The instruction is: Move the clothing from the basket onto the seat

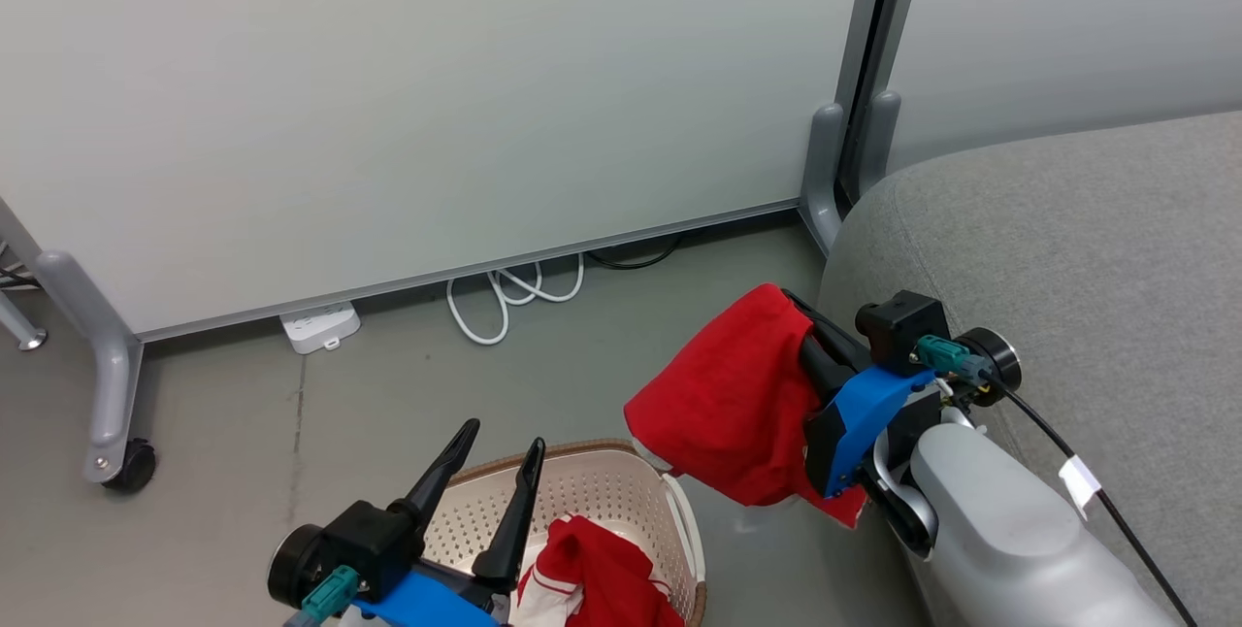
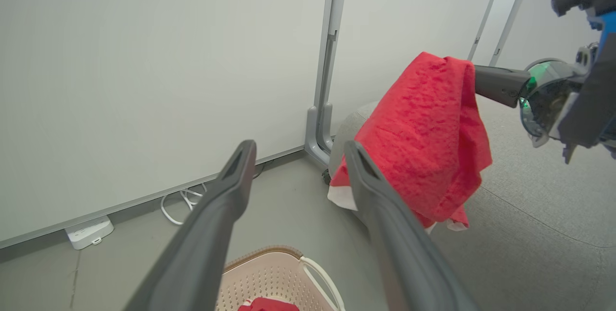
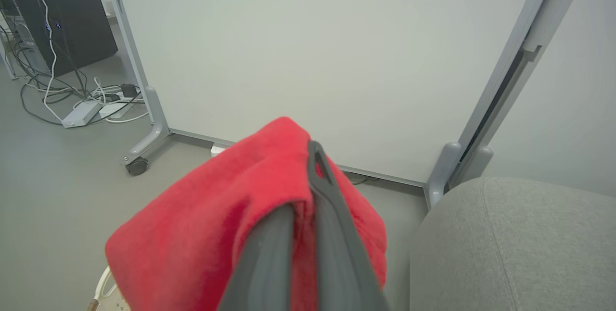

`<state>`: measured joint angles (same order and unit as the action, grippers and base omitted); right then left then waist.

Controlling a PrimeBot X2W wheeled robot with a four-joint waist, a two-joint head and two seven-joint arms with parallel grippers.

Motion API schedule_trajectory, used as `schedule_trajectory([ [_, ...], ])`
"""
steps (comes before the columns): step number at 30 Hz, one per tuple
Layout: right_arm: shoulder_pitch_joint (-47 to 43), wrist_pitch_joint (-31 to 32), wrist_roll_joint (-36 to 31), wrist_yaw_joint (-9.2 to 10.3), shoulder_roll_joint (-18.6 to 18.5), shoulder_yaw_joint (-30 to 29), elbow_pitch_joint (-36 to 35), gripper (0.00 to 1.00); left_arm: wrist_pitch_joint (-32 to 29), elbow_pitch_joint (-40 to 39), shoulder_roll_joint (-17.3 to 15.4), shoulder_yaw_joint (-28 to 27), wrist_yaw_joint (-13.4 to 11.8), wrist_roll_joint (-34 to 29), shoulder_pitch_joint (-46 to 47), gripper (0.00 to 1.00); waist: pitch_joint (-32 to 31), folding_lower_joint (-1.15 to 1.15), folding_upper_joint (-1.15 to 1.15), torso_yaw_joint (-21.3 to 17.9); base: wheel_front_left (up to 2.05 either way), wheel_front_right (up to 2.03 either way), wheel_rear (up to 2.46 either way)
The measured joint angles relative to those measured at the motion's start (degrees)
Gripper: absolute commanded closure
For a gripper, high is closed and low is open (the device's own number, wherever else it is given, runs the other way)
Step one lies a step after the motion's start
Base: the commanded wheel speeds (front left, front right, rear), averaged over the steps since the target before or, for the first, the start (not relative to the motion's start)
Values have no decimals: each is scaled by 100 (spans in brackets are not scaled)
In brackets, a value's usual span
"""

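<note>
My right gripper (image 1: pixel 791 312) is shut on the plain red garment (image 1: pixel 737 404), which hangs in the air between the basket and the grey sofa (image 1: pixel 1096 258). The same red garment (image 3: pixel 216 224) drapes over my shut right fingers (image 3: pixel 322 214). It shows again as a red cloth (image 2: pixel 423 137) held up beside the sofa (image 2: pixel 529 224). The cream basket (image 1: pixel 582 491) sits on the floor at the bottom, with the striped red and white garment (image 1: pixel 592 578) inside. My left gripper (image 1: pixel 505 443) stands open above the basket's far rim, holding nothing; its fingers (image 2: pixel 226 205) are spread apart.
A wheeled partition panel (image 1: pixel 437 103) stands behind, its caster foot (image 1: pixel 121 462) at left. A white power strip (image 1: pixel 318 324) and coiled white cable (image 1: pixel 514 292) lie on the floor under it. More cables and a black box (image 3: pixel 62 27) sit far left.
</note>
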<state>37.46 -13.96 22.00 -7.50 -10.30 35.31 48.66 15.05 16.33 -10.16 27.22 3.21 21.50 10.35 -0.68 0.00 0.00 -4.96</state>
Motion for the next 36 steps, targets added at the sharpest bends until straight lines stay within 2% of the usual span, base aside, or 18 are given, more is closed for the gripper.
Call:
schedule_trajectory([
  [6,-13,38,-26,-1,34,-23,-81,100,0,32,115,-220,135,-171,-70,0,20,0,0,-178,0,0,0],
  [12,6,89,-78,-1,51,-19,-160,100,1,20,212,-367,229,-347,-89,0,48,0,0,-604,0,0,0],
  [28,-63,210,-101,0,-140,-198,-361,100,0,30,426,-548,378,-615,-70,0,134,0,0,-2415,0,0,0],
  [36,-304,149,-261,0,-226,-717,-519,100,1,225,420,-268,409,-641,288,0,459,-1,0,-2650,0,0,0],
])
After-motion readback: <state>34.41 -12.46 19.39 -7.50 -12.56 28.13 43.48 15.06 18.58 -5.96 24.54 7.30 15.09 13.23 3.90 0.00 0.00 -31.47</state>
